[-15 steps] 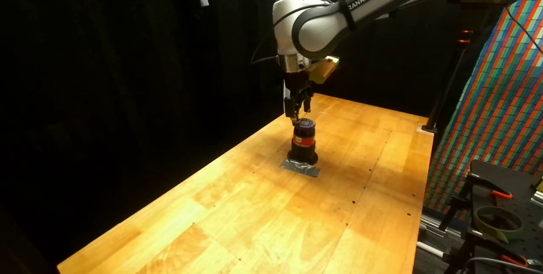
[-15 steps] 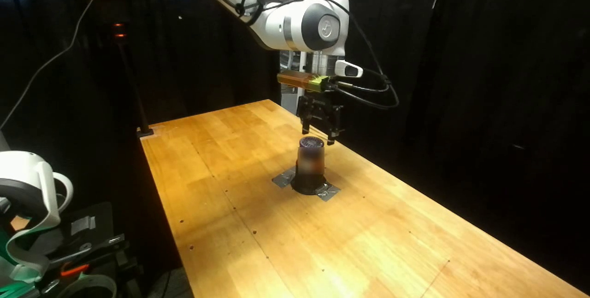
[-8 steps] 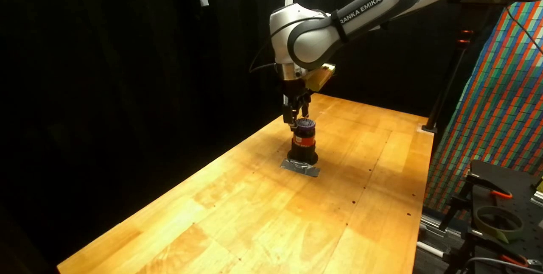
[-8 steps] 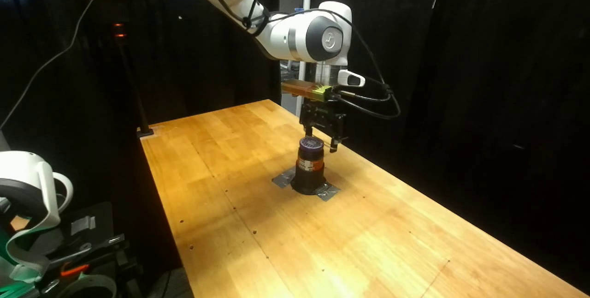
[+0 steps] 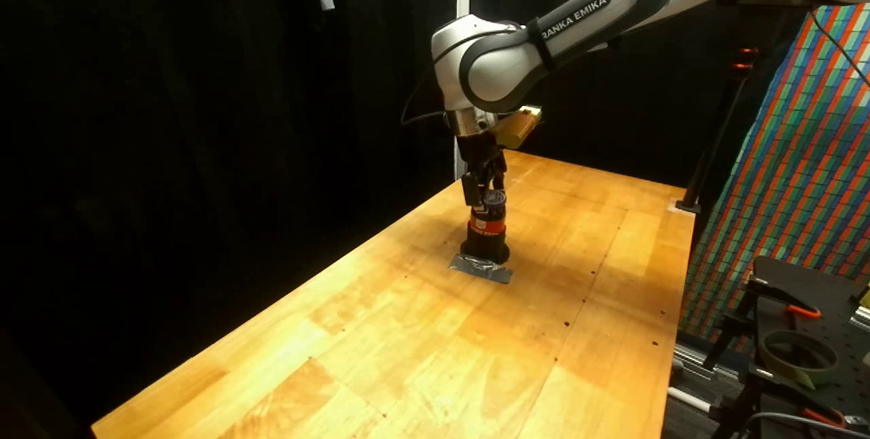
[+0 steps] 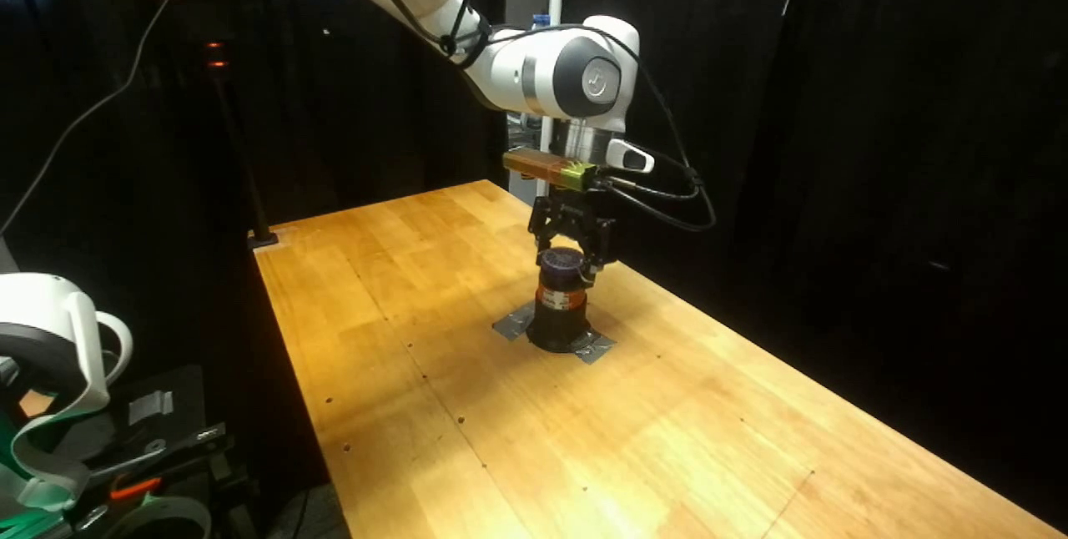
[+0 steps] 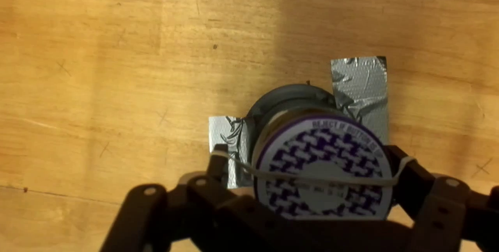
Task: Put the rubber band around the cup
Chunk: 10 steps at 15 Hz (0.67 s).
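The cup is a short dark cylinder with a red-orange stripe, upright on the table in both exterior views (image 5: 488, 227) (image 6: 561, 299). In the wrist view its white and purple lid (image 7: 327, 146) faces the camera. My gripper (image 7: 310, 161) is open, also seen in the exterior views (image 6: 567, 268) (image 5: 489, 197). Its fingers stand on either side of the lid. The right finger is close against the lid's edge; the left has a gap. A thin pale rubber band (image 7: 331, 179) loops around both fingertips and crosses over the lid. Only one strand shows clearly.
The cup stands in a black round base (image 7: 294, 90) fixed to the wooden table (image 5: 421, 344) with silver tape (image 7: 362, 88) (image 5: 481, 269). A dark side stand with a tape roll (image 5: 798, 357) is beyond the table's edge. Black curtains hang behind.
My gripper has come down and, in the last half second, shifted sideways over the cup, so its fingers now flank the cup's top. The cup has not moved.
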Each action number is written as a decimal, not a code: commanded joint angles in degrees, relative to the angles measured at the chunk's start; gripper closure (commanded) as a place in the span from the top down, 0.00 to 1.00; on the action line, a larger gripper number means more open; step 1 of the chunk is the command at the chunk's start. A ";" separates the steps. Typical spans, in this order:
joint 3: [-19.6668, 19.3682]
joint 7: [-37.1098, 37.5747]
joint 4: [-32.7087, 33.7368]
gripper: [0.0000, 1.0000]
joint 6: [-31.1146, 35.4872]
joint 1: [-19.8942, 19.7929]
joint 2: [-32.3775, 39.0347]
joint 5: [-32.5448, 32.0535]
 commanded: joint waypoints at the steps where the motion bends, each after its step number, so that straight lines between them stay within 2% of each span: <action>1: -0.06 -1.62 -4.73 1.00 -1.64 -0.55 -3.52 1.70; 10: -0.46 -0.24 -23.23 1.00 11.34 -1.56 -13.56 1.78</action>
